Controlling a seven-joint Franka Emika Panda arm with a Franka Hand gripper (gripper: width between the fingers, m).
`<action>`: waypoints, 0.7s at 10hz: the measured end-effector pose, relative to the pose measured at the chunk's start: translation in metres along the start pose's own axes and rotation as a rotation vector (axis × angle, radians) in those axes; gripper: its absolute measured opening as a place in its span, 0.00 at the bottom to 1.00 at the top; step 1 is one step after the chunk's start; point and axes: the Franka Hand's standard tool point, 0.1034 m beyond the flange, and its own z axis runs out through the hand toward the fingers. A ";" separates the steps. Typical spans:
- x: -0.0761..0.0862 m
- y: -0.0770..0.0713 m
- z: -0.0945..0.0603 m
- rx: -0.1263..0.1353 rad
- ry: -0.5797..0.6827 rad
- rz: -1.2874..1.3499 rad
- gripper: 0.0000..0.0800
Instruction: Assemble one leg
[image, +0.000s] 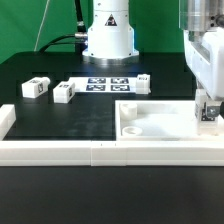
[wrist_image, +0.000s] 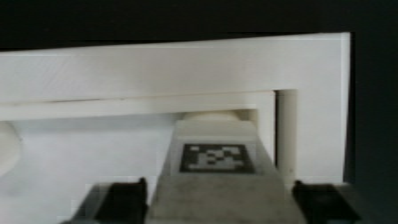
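Claw (image: 207, 112) clenched on a leg (image: 206, 109): in the wrist view the tagged leg (wrist_image: 217, 160) sits between the two dark fingers (wrist_image: 121, 198), with the claw (wrist_image: 217, 200) closed against both of its sides. Leg is held over the panel (image: 160, 121), at the panel's corner toward the exterior view's right; wrist view shows it at a corner recess (wrist_image: 240, 108) of the panel (wrist_image: 178, 70), tag facing the camera. Whether the leg touches the panel cannot be told. Panel lies on the black worktop (image: 60, 120) against the front rail (image: 100, 152). Three loose legs lie well apart from the claw: two (image: 35, 88) (image: 65, 93) toward the exterior view's left, one (image: 144, 83) just beside the marker board (image: 107, 83).
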 end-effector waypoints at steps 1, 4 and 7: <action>0.000 0.000 0.000 0.000 0.000 -0.017 0.61; 0.000 0.000 0.001 -0.001 -0.004 -0.166 0.81; 0.000 0.000 0.001 -0.002 -0.005 -0.491 0.81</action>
